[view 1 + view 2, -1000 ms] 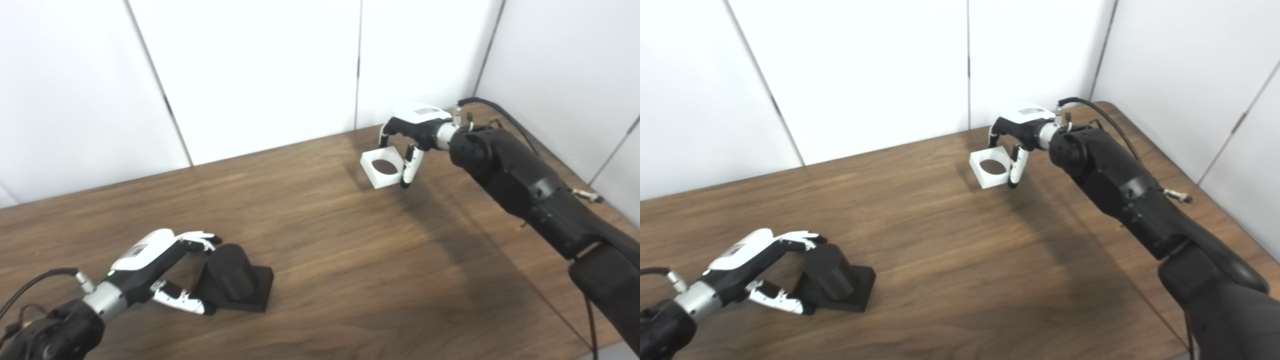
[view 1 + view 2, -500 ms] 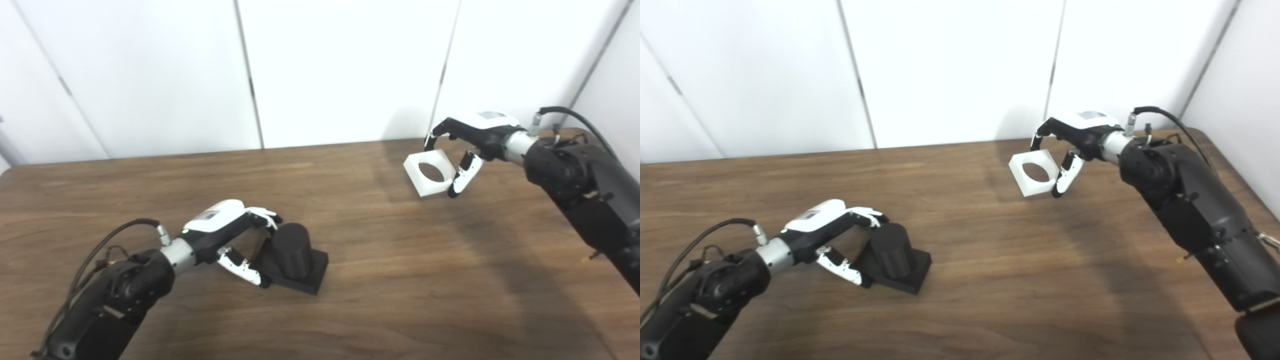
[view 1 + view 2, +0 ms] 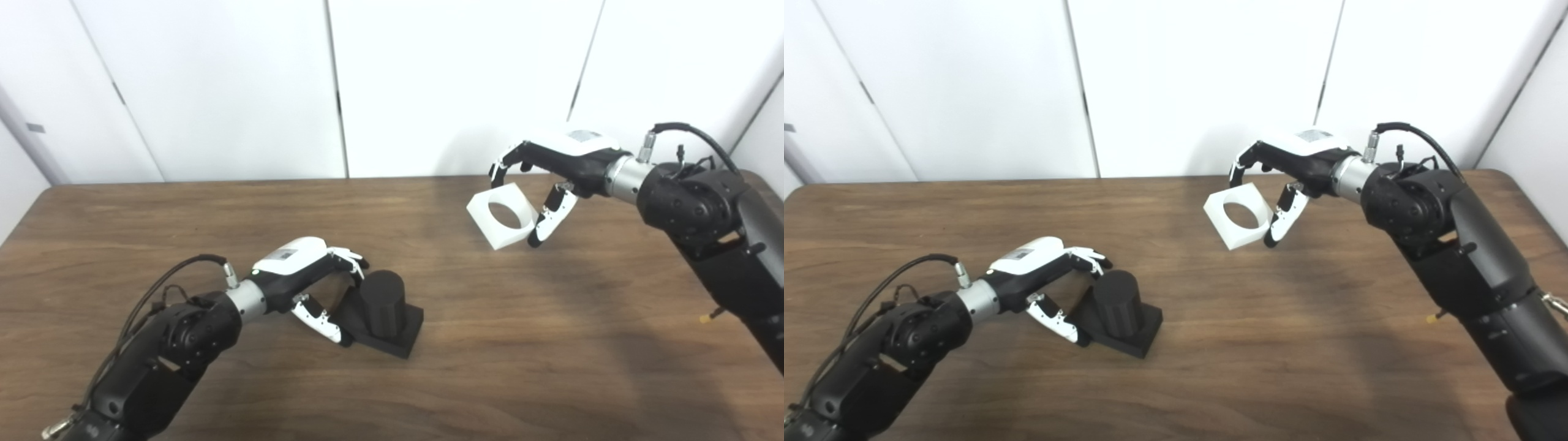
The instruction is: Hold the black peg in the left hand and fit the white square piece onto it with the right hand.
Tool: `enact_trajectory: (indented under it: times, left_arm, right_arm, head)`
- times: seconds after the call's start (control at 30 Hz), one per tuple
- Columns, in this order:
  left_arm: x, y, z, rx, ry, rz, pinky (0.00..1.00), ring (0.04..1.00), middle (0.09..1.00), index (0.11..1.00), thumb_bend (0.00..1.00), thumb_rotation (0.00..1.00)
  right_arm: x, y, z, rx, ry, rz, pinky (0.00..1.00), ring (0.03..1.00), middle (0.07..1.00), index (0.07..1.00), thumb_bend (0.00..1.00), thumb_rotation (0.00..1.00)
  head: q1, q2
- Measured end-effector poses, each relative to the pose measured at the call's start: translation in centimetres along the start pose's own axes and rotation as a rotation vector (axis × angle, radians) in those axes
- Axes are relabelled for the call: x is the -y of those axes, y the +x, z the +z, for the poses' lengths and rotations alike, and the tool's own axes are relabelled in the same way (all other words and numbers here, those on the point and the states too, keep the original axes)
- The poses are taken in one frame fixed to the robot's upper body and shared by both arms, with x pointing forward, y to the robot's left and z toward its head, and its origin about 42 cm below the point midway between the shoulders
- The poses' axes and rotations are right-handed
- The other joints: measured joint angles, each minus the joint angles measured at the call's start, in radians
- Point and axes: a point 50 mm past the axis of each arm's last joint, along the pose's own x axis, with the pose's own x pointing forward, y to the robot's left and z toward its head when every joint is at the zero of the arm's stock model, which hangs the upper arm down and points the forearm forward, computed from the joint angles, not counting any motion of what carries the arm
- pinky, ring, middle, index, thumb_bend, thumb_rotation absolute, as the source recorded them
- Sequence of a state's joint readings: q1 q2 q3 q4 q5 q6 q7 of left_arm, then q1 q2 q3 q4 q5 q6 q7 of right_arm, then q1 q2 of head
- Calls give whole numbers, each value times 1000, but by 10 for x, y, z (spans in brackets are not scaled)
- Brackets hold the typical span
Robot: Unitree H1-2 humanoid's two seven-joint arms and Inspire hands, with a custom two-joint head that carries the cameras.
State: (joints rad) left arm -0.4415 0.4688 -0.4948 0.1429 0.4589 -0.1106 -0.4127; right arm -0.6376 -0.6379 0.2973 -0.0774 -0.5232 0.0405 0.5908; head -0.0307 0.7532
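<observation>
White square piece (image 3: pixel 503 216) lifted, pinched in right robot hand (image 3: pixel 554 168), left robot hand (image 3: pixel 306 275) part open beside black peg (image 3: pixel 381 306)

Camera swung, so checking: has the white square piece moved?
Yes. The white square piece, in the right hand, has moved left of the wall seam, toward the black peg.

- A brown wood-grain table (image 3: pixel 551 343) fills the lower half, its far edge against the wall.
- White wall panels (image 3: pixel 453 79) stand behind, split by thin dark vertical seams.
- Even light; soft shadows lie on the tabletop.
</observation>
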Motion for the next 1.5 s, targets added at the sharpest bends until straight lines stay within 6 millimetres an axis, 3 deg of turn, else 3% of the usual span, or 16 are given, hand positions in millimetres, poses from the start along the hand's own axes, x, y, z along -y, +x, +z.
enact_trajectory:
  times: [0.43,1.0,1.5]
  left_arm:
    - [-2,8,6,-3,64,-9,782,917,860,490,524,67]
    - [-6,26,15,-7,186,-25,759,924,859,490,524,70]
    - [-6,30,19,-7,198,-24,762,923,867,491,524,70]
  right_arm:
    - [-3,10,48,165,6,10,662,789,761,478,522,129]
    - [-12,26,88,281,34,41,705,806,759,479,523,129]
    - [-28,44,95,284,30,97,697,790,753,478,524,130]
  head:
    - [17,11]
    - [28,14]
    - [37,18]
